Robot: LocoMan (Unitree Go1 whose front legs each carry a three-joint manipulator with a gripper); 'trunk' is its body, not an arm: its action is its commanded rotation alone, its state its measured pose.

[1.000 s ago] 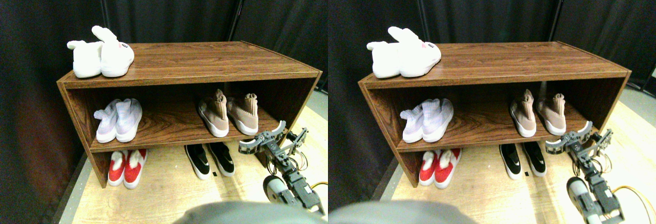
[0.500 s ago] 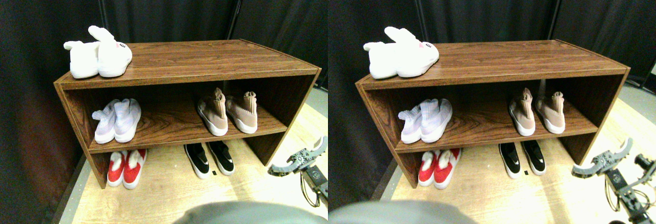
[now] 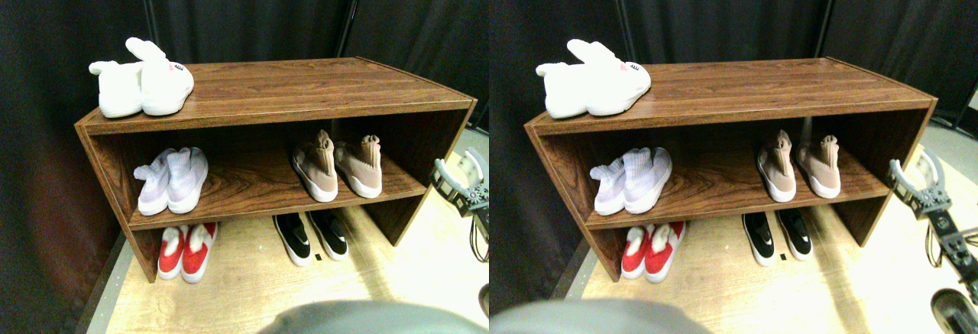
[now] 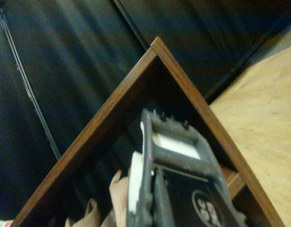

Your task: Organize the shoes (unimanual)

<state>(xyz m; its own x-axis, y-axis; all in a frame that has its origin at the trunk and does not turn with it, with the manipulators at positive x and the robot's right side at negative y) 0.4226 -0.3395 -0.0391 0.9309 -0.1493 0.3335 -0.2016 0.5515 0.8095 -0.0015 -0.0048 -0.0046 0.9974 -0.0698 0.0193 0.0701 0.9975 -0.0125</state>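
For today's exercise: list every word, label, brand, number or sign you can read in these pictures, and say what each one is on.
No text can be read in either view.
white plush slippers: small dark and pink marks on the toe, too small to read.
black slip-ons: white marks on the uppers, shapes only, no letters legible.
Wooden shoe rack, tan sneakers, pale sneakers, red slippers: no lettering visible.

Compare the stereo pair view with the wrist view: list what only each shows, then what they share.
Only the stereo pair shows the white bunny slippers, the pale knit shoes, the red shoes, the black slip-ons and the right gripper beside the shelf's right end. Only the wrist view shows the jaw frame close up. Both show the wooden shelf, tan sneakers, dark curtain and floor.
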